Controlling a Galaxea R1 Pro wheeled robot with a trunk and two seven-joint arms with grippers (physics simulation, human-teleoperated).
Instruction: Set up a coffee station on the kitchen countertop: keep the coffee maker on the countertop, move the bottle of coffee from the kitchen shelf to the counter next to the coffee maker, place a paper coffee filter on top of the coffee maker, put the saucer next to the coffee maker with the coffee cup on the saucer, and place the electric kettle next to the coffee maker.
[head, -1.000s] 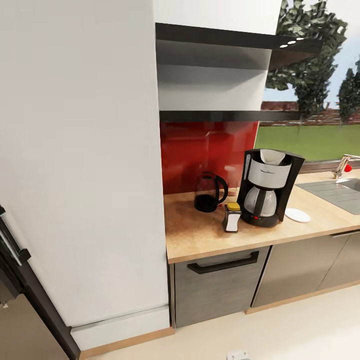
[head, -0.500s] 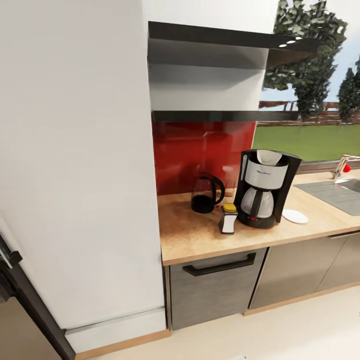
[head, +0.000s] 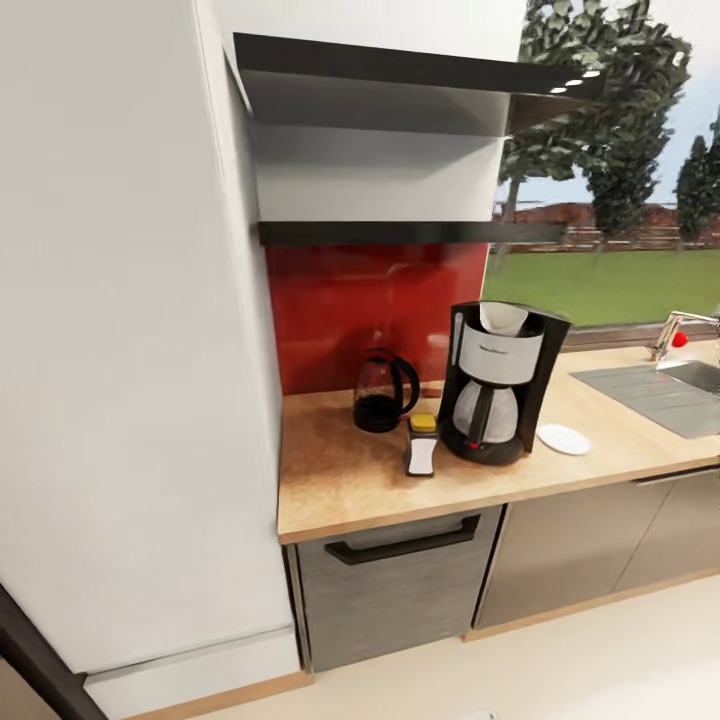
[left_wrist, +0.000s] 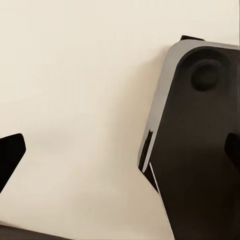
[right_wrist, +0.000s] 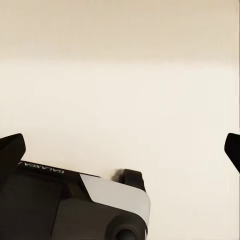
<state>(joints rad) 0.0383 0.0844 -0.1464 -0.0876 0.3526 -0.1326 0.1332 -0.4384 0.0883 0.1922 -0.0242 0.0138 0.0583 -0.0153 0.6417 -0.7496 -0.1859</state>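
Standing at the far left end of the kitchen countertop (head: 340, 490), the coffee maker (head: 497, 381) already has most of its companions around it. The paper coffee filter (head: 502, 316) sits in the top of its basket. The bottle of coffee (head: 421, 446) stands just beside the machine at its 8 o'clock, and the electric kettle (head: 384, 391) is near it at 10 o'clock, close to the red back wall (head: 340, 310). The saucer (head: 564, 438) lies flat at the machine's 4 o'clock, near it and bare on top. The kitchen shelf (head: 400, 233) above carries nothing I can see.

Judging from this layout, the step in hand is the last one: the coffee cup is not on the saucer, so the robot looks to be on its way to fetch it.

In the left wrist view the left gripper (left_wrist: 120, 155) hangs over pale floor (left_wrist: 75, 75) and part of the robot's base (left_wrist: 200, 150); the dark fingertips (left_wrist: 10, 152) sit at opposite edges, spread wide with nothing between them. In the right wrist view the right gripper (right_wrist: 120, 150) is the same, its fingertips (right_wrist: 11, 150) far apart and empty.

The next move calls for finding the cup, taking it by its body or handle, and setting it upright in the middle of the saucer without nudging the machine beside it.
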